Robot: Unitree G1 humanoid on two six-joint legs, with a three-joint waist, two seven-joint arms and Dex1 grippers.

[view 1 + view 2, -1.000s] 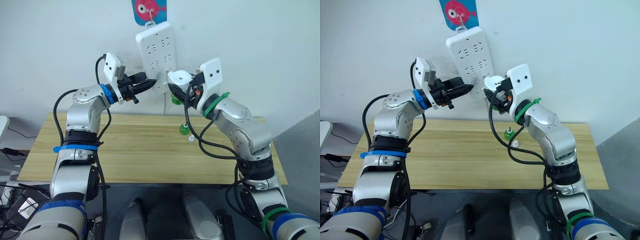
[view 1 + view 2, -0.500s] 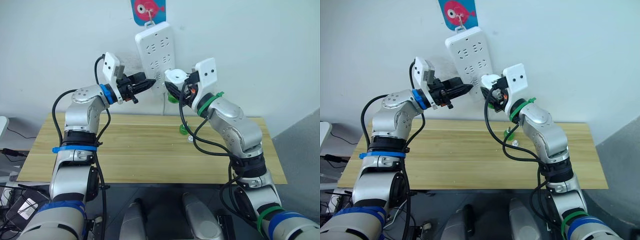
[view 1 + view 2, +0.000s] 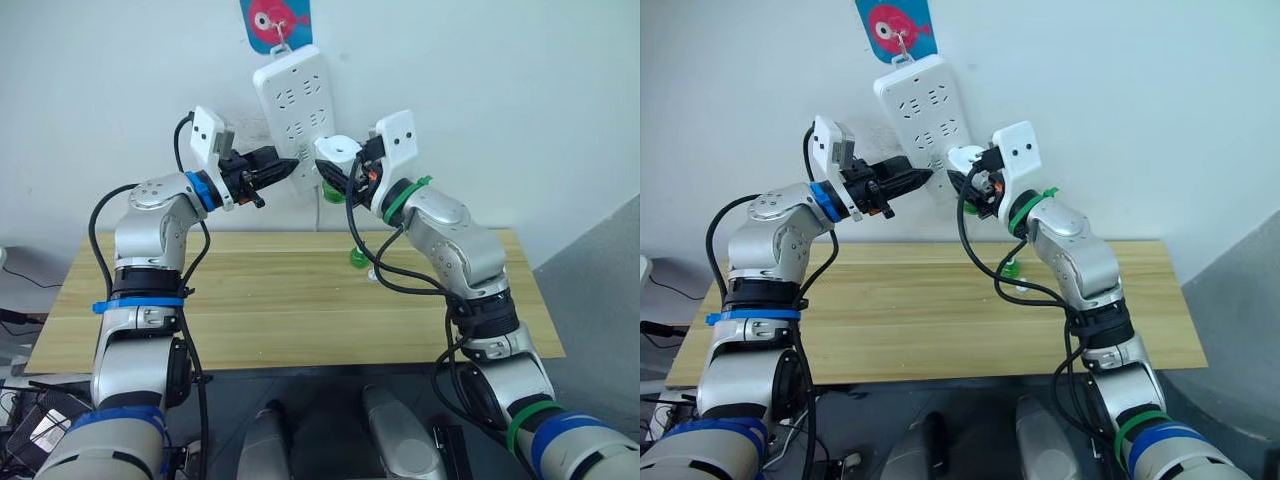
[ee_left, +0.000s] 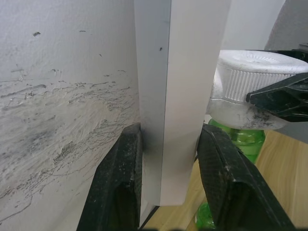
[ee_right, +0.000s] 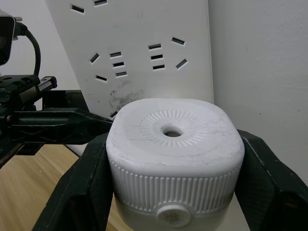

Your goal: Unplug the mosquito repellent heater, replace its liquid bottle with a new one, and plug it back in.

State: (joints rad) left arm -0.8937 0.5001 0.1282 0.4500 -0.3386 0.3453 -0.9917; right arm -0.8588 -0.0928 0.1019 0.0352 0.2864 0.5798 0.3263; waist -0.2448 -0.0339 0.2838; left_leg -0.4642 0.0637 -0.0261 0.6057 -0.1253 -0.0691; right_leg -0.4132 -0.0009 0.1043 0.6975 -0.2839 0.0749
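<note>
Mosquito repellent heater [image 3: 337, 152], a small white rounded plastic unit with a green translucent bottle [image 3: 333, 192] hanging under it, sits clamped in the right claw [image 3: 345, 165], held up against the lower end of the long white wall power strip [image 3: 295, 105]. From the other side the left claw [image 3: 283, 170] grips that strip's lower edge, so the two claws face each other across it. Below the right claw, on the light wooden table [image 3: 250, 300], stands another small green bottle [image 3: 357, 259].

From the left wrist, the two black fingers [image 4: 118, 187] are closed on the thin side of the power strip [image 4: 180, 91], one on each face, beside the rough white wall [image 4: 62, 96]. Just past the far finger is the heater [image 4: 255, 91] with the green bottle [image 4: 245, 142] beneath.

From the right wrist, the heater [image 5: 174, 154] is squeezed between both fingers [image 5: 77, 192], its round top hole facing the camera, the strip's sockets [image 5: 139, 57] just behind it.
</note>
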